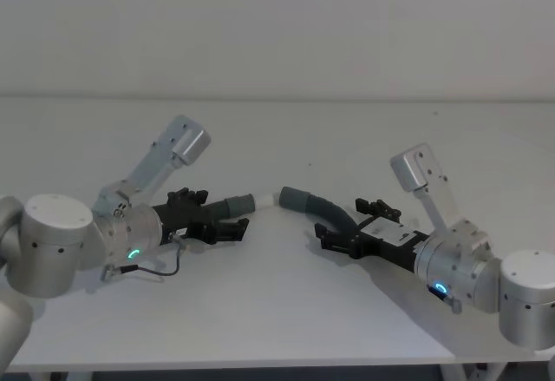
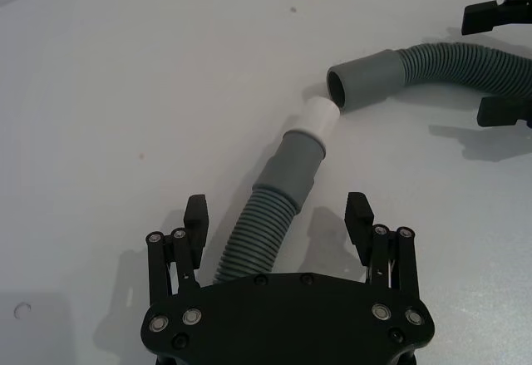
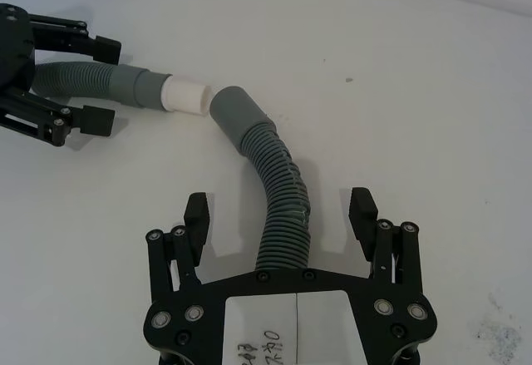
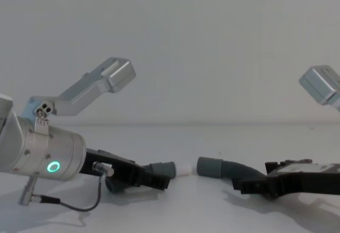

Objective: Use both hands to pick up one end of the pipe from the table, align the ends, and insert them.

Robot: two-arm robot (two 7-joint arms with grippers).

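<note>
Grey ribbed hose pieces lie mid-tabletop [image 1: 277, 312], ends facing: the white spigot [image 2: 318, 119] sits just beside the longer piece's [image 3: 281, 190] open cuff [image 3: 235, 114], angled, not inserted. The left gripper [image 2: 277, 209] has its jaws spread astride the white-tipped piece [image 2: 259, 230]; the right gripper [image 3: 279, 205] straddles the longer piece likewise, jaws spread.

left pincer [image 1: 218, 213] low, reaching inward, jaws spread wide | right pincer [image 1: 347, 222] low, mirrored, jaws spread wide
</note>
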